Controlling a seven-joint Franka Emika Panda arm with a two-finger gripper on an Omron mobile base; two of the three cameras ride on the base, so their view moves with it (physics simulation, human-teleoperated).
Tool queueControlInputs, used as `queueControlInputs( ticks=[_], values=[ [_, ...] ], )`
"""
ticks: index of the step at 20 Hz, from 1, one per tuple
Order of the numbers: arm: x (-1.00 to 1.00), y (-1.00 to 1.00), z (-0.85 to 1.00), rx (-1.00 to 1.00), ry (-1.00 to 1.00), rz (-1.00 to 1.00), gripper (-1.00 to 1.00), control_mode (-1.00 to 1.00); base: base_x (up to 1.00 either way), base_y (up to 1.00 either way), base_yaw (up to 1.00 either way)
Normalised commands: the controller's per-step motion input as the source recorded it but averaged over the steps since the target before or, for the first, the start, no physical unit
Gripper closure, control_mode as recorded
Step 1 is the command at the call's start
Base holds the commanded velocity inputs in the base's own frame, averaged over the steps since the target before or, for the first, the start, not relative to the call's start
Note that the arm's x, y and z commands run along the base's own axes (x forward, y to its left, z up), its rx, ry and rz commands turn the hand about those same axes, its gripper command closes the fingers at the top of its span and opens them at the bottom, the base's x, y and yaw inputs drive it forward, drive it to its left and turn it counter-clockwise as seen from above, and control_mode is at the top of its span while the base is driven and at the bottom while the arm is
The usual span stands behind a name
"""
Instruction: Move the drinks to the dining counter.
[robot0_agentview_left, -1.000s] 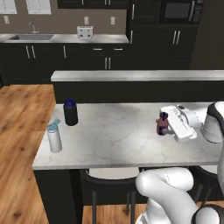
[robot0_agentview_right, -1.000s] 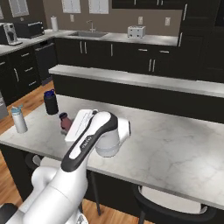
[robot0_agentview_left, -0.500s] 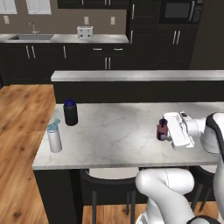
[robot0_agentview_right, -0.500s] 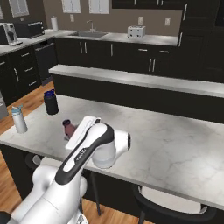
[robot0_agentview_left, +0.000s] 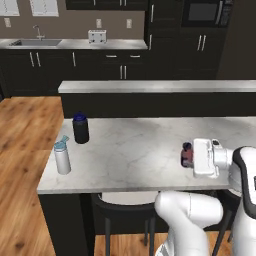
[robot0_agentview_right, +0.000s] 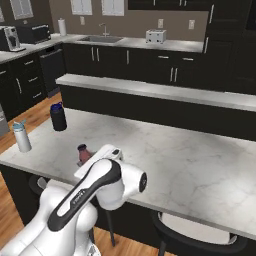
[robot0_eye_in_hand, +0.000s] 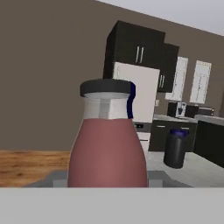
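The tiny purple-red bottle (robot0_agentview_left: 186, 151) with its dark cap stands upright low over the front right of the dining counter (robot0_agentview_left: 135, 150). My gripper (robot0_agentview_left: 193, 159) is shut on it from the right. Up close in the hand view the purple-red bottle (robot0_eye_in_hand: 108, 148) stands in the centre, and the fingertips show on either side of its base. The wide black bottle (robot0_agentview_left: 80, 128) with blue cap stands at the slab's left end. Near the left front corner is the slim white-grey bottle (robot0_agentview_left: 62, 156). From the right side I see the purple-red bottle (robot0_agentview_right: 82, 153), the gripper (robot0_agentview_right: 91, 161), the black bottle (robot0_agentview_right: 58, 116) and the white-grey bottle (robot0_agentview_right: 21, 136).
A higher marble ledge (robot0_agentview_left: 150, 86) runs along the far side of the slab. Black stools (robot0_agentview_left: 125, 201) stand under the front edge. The back worktop carries a white toaster (robot0_agentview_left: 97, 36) and a sink (robot0_agentview_right: 105, 38). Wood floor lies to the left.
My gripper has carried the purple-red bottle down and toward the counter's front edge. The black and white-grey bottles have stayed put.
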Motion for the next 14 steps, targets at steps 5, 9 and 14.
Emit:
queueControlInputs(
  ticks=[5, 9, 14],
  values=[
    [0.10, -0.19, -0.49, 0.19, 0.13, -0.12, 1.00, -1.00, 0.00, 0.00, 0.00],
    [0.19, -0.14, -0.44, 0.24, 0.10, -0.07, 1.00, -1.00, 0.00, 0.00, 0.00],
    [0.34, -0.13, -0.32, 0.16, 0.03, -0.06, 1.00, -1.00, 0.00, 0.00, 0.00]
  ],
)
